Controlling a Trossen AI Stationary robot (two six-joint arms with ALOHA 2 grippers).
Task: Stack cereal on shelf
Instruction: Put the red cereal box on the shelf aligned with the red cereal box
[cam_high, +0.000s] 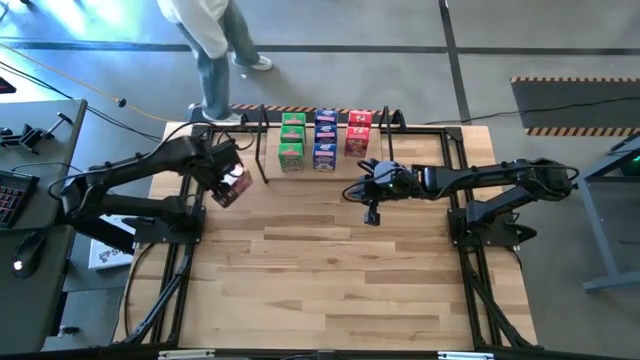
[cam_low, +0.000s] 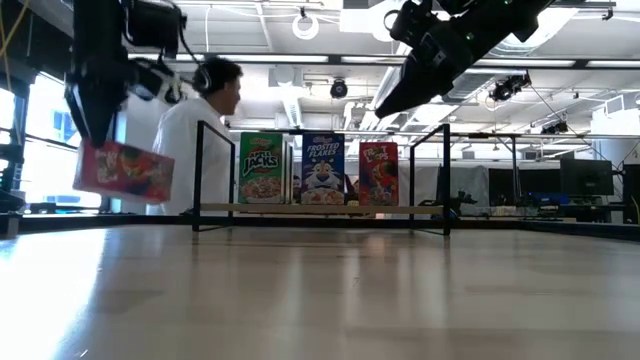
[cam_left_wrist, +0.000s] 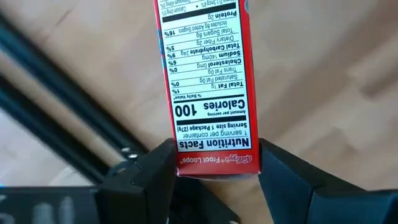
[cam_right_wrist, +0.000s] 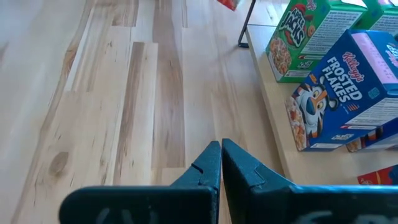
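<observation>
Held box: a red cereal box (cam_left_wrist: 208, 87) marked "Froot Loops", its white panel reading "Nutrition Facts", "Calories 100", "Sodium 140mg", "Total Carbohydrate 24g"; it hangs tilted above the table.
Left gripper: the left gripper (cam_left_wrist: 214, 171) is clamped on the red cereal box at one narrow end, a dark finger (cam_left_wrist: 149, 171) on each side, up over the table's left side, near the shelf's left end.
Right gripper: the right gripper (cam_right_wrist: 221, 163) has its fingers pressed together with nothing between them, raised over the bare table just in front of the shelf's right part.
Shelf: the light-wood shelf (cam_low: 420, 209) with black hoop frames stands at the table's far edge.
Boxes on shelf: a green "Apple Jacks" box (cam_low: 261, 167), a blue "Kellogg's Frosted Flakes" box (cam_low: 323, 169) and a red box (cam_low: 378, 172) stand upright in 3 columns, more boxes lined behind them.
Table: wooden planks (cam_high: 330, 260).
Beyond: a person (cam_low: 205, 130) in a white top stands just behind the shelf's left end.
</observation>
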